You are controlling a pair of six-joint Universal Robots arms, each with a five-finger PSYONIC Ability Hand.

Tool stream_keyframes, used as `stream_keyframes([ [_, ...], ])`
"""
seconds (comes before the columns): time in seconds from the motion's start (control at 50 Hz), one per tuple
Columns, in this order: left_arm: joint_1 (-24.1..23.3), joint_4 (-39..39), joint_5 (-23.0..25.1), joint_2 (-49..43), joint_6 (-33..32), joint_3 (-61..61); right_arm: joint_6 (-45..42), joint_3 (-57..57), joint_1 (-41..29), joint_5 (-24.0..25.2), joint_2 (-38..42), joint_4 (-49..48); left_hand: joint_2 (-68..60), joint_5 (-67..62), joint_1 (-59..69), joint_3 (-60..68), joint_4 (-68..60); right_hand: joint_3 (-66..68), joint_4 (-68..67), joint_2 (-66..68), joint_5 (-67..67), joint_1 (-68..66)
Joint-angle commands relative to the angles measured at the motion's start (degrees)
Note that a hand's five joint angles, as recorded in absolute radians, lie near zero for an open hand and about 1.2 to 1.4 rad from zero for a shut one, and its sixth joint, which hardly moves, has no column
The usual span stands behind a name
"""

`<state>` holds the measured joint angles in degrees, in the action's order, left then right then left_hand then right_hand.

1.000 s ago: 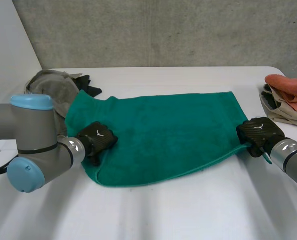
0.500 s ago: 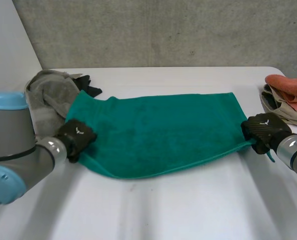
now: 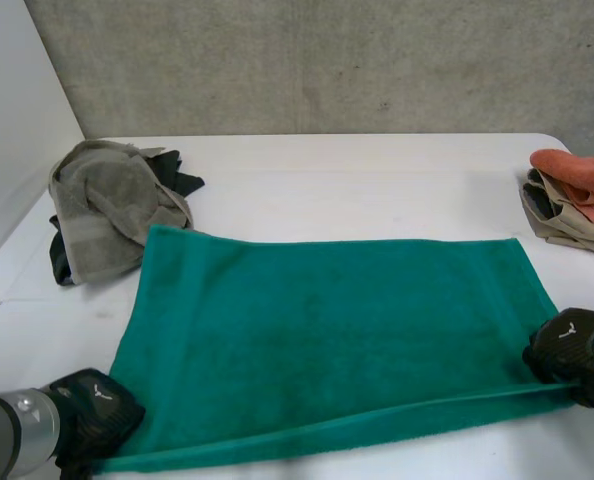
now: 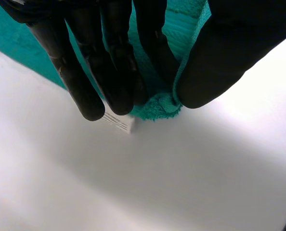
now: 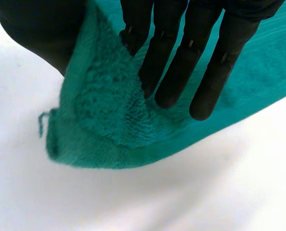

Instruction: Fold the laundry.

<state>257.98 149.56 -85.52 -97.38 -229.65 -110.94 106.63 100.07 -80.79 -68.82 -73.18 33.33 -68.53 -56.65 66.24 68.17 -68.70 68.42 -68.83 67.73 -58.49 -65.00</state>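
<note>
Pinching both near corners of the green towel (image 3: pixel 327 330), my left robot hand (image 3: pixel 95 428) and right robot hand (image 3: pixel 572 345) span its long axis; it lies spread on the counter (image 3: pixel 377 180), stretching away from me, so I'd fold forward.

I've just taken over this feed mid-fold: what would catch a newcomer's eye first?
The green towel, spread wide across the middle of the white table. The left hand pinches its near left corner and the right hand its near right corner. A crumpled grey towel lies at the far left, an orange and beige pile at the far right edge.
</note>
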Motion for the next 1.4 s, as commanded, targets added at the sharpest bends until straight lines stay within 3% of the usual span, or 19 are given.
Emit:
stream_keyframes([
  [0.02, -2.0, 12.1, 3.0, -5.5, 2.6, 10.5, 10.7, -8.2, -6.2, -1.7, 7.1, -7.6, -11.5, -13.4, 13.8, 11.8, -11.3, 11.6, -11.2, 12.3, -11.5, -15.0],
  [0.16, -4.8, 27.2, -0.1, -17.0, 9.5, 25.8, 25.1, -18.9, -12.6, -7.5, 14.7, -22.4, -11.5, -13.4, 13.8, 11.8, -11.3, 11.6, -11.2, 12.3, -11.5, -15.0],
  [0.42, -8.0, 40.2, -5.9, -39.7, 12.7, 50.2, 27.0, -35.0, -18.1, -16.8, 31.9, -47.5, -11.5, -13.4, 13.8, 11.8, -11.3, 11.6, -11.2, 12.3, -11.5, -15.0],
  [0.44, -8.2, 40.4, -5.8, -40.5, 13.0, 50.8, 27.0, -35.6, -18.2, -17.3, 32.7, -48.3, -11.5, -13.4, 13.8, 11.8, -11.3, -0.6, 1.0, 0.1, 0.7, -2.8],
  [0.46, -8.4, 40.5, -5.5, -41.1, 13.4, 51.3, 27.0, -36.2, -18.4, -18.0, 33.4, -48.8, -11.5, -13.4, 13.8, 11.8, -11.3, -26.7, 27.1, -26.0, 26.8, 23.3],
  [0.48, -8.5, 40.7, -5.2, -41.4, 14.0, 51.7, 27.0, -36.4, -18.6, -18.8, 33.8, -49.2, 2.8, 1.0, -0.5, -2.5, 3.0, -58.3, 58.7, -57.6, 58.3, 54.8],
  [0.5, -9.1, 40.9, -4.3, -41.5, 14.9, 51.7, 27.1, -37.0, -19.0, -20.5, 34.1, -50.0, 50.1, 48.2, -47.8, -49.7, 50.3, -58.4, 58.8, -57.7, 58.5, 55.0],
  [0.52, -9.3, 40.9, -4.0, -41.2, 15.4, 51.6, 27.3, -37.1, -19.1, -21.3, 34.0, -50.5, 58.5, 56.6, -56.2, -58.2, 58.7, -58.4, 58.8, -57.7, 58.5, 55.0],
  [0.64, -10.3, 41.1, -4.5, -34.7, 18.5, 46.7, 33.4, -32.8, -18.7, -21.8, 27.1, -52.2, 58.5, 56.6, -56.2, -58.2, 58.7, -58.4, 58.8, -57.7, 58.5, 55.0],
  [0.74, -9.0, 44.0, -4.2, -25.4, 21.0, 36.2, 39.8, -23.6, -16.2, -16.6, 16.5, -50.4, 58.5, 56.6, -56.2, -58.2, 58.7, -58.4, 58.8, -57.7, 58.5, 55.0],
  [0.84, -7.6, 47.4, -2.2, -18.8, 22.0, 26.1, 38.7, -15.2, -12.1, -9.7, 9.8, -43.4, 58.5, 56.6, -56.2, -58.2, 58.7, -58.4, 58.8, -57.7, 58.5, 55.0],
  [0.96, -6.0, 52.6, 1.8, -14.2, 23.2, 15.4, 36.3, -9.1, -7.3, -3.6, 9.4, -36.8, 58.5, 56.6, -56.2, -58.2, 58.7, -55.9, 56.3, -55.2, 56.0, 52.5],
  [1.12, -6.6, 56.7, 2.7, -14.2, 25.1, 11.5, 35.3, -7.8, -5.3, -3.2, 17.0, -47.4, 58.5, 56.6, -56.2, -58.2, 58.7, -54.9, 55.3, -54.2, 55.0, 51.5],
  [1.16, -7.2, 56.7, 2.3, -14.3, 25.2, 11.6, 35.1, -8.3, -5.3, -4.4, 19.0, -50.7, 58.5, 56.6, -56.2, -58.2, 58.7, -33.7, 34.1, -33.0, 33.7, 30.2],
  [1.2, -7.6, 56.7, 1.8, -14.2, 25.1, 11.6, 34.9, -9.5, -4.7, -6.4, 19.7, -52.9, 58.5, 56.6, -56.2, -58.2, 58.7, 11.4, -11.0, 12.1, -11.3, -14.8],
  [1.3, -7.8, 56.4, 1.2, -12.1, 25.3, 11.2, 33.2, -8.6, -1.7, -12.4, 16.1, -51.3, 58.5, 56.6, -56.2, -58.2, 58.7, 11.6, -11.2, 12.3, -11.5, -15.0],
  [1.4, -7.3, 55.6, 1.1, -8.3, 25.8, 9.5, 25.5, -9.1, 4.3, -13.3, 12.6, -51.3, 58.5, 56.6, -56.2, -58.2, 58.7, 11.6, -11.2, 12.3, -11.5, -15.0],
])
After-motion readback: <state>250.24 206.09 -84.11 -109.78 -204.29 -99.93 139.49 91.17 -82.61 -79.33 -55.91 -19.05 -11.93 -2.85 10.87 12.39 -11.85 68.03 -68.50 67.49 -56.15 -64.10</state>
